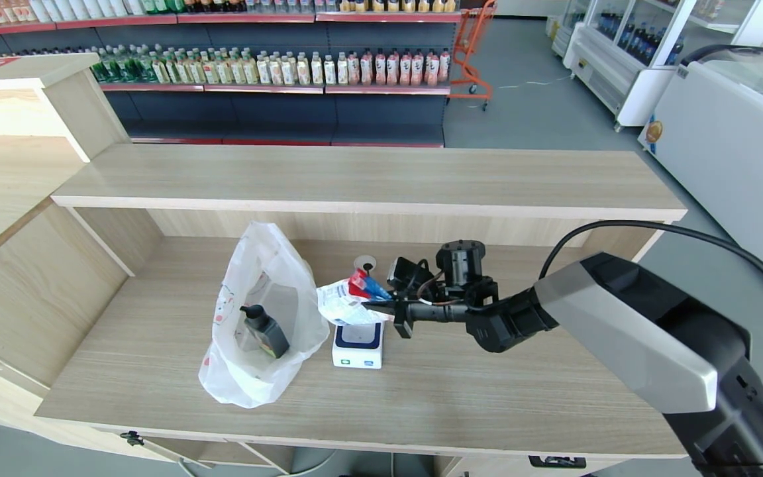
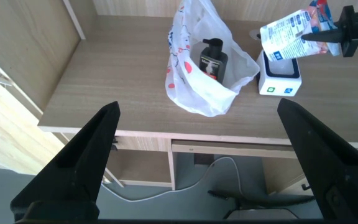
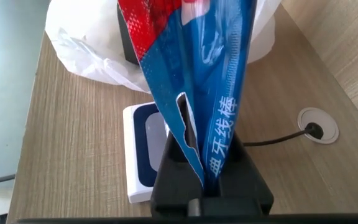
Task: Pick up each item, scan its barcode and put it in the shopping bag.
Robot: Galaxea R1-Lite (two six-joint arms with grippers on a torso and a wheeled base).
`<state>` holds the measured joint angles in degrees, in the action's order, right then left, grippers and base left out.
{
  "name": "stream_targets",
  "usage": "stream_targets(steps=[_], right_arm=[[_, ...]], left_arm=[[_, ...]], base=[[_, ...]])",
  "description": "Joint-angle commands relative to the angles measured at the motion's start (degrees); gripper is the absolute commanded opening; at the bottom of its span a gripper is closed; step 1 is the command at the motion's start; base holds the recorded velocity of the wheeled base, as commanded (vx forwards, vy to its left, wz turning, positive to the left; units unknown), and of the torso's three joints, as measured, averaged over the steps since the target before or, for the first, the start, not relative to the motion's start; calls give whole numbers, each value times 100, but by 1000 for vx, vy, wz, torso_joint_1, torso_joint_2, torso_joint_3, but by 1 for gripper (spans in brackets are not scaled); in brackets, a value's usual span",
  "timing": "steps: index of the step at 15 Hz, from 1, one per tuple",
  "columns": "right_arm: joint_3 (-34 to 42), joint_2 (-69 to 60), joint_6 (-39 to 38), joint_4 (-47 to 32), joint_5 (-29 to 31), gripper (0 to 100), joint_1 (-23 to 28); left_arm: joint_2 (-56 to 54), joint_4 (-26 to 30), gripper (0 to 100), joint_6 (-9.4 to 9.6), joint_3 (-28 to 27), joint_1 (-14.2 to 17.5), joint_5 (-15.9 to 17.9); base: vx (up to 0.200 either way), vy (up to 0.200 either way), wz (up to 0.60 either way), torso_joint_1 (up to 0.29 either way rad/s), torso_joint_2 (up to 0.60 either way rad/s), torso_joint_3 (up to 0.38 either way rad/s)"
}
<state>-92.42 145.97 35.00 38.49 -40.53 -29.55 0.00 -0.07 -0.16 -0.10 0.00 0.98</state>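
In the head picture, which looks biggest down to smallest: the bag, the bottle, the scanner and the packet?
1. Bag, by far the biggest.
2. Packet and scanner look about alike. The packet is lifted nearer the camera, so I won't rank them.
3. Bottle, inside the bag, looks smallest.

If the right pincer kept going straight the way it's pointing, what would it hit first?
Probably the shopping bag, just past the packet the right pincer holds; depth is unclear.
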Motion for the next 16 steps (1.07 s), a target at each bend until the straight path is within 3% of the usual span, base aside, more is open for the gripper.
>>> stream_targets(steps=[1, 5, 7, 10, 13, 15, 16], right_arm=[[-13, -51, -107, 10, 2, 0, 2], [31, -183, -485, 1, 10, 0, 11], [321, -561, -1619, 45, 10, 0, 63], [1270, -1589, -3570, 1, 63, 0, 345], [2624, -2556, -3957, 10, 98, 0, 793], [3177, -3022, -4537, 80, 125, 0, 846], [3573, -3567, -5179, 71, 239, 0, 854]], left_arm=[[0, -1, 100, -2, 1, 0, -1], [0, -1, 100, -2, 1, 0, -1], [0, -1, 100, -2, 1, 0, -1], [0, -1, 100, -2, 1, 0, -1], [0, -1, 100, -2, 1, 0, -1], [0, -1, 100, -2, 1, 0, -1], [0, -1, 100, -2, 1, 0, -1]], base=[[0, 0, 0, 0, 0, 0], [0, 0, 0, 0, 0, 0], [0, 0, 0, 0, 0, 0], [0, 0, 0, 0, 0, 0], [0, 0, 0, 0, 0, 0], [0, 0, 0, 0, 0, 0], [0, 0, 0, 0, 0, 0]])
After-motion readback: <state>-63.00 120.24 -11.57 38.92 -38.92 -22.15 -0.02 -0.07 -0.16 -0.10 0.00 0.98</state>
